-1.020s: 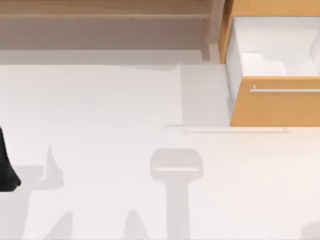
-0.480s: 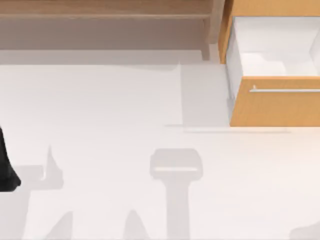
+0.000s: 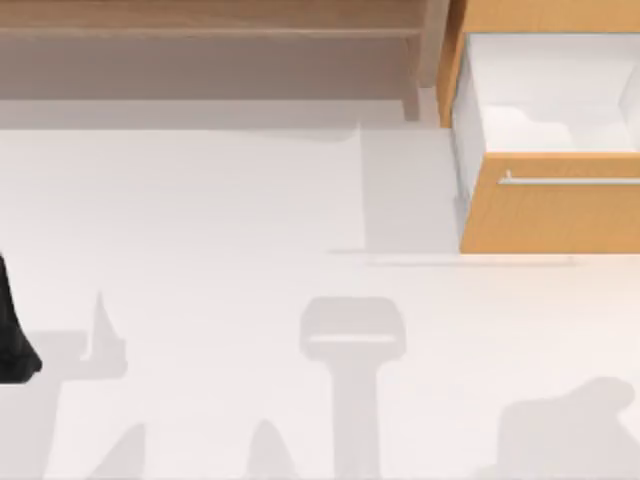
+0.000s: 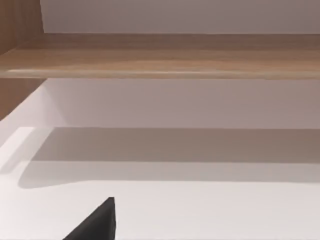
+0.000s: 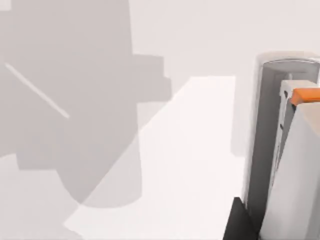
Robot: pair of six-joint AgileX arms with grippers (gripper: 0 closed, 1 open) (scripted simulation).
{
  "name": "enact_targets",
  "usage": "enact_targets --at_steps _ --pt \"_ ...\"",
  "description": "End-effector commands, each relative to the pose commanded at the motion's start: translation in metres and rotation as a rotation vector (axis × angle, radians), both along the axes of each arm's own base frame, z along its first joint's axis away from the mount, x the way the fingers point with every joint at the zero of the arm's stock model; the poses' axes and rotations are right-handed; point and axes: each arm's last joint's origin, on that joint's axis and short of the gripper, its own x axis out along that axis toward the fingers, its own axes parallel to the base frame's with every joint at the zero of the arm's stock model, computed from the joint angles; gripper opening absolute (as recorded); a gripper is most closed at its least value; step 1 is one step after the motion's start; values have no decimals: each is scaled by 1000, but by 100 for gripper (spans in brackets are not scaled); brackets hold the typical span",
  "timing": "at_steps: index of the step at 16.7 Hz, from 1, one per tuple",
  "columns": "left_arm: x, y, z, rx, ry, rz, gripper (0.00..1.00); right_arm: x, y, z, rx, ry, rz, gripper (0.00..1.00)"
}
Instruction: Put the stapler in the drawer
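Right now the stapler (image 5: 280,165), grey/white w/ an orange tab, sits against a black finger (image 5: 239,220) of the right gripper, apparently gripped. Its long axis runs along the fingers. Drawer (image 3: 550,200) stands open, white inside, nothing blocking. Left arm (image 3: 12,335) parked far from drawer; can't tell its grip.
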Motion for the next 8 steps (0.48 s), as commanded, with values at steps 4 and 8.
enact_targets --at_steps 4,8 --pt "0 0 0 0 0 0 100 67 12 52 -49 -129 60 0" --pt "0 0 0 0 0 0 100 140 39 97 -42 -244 54 0"
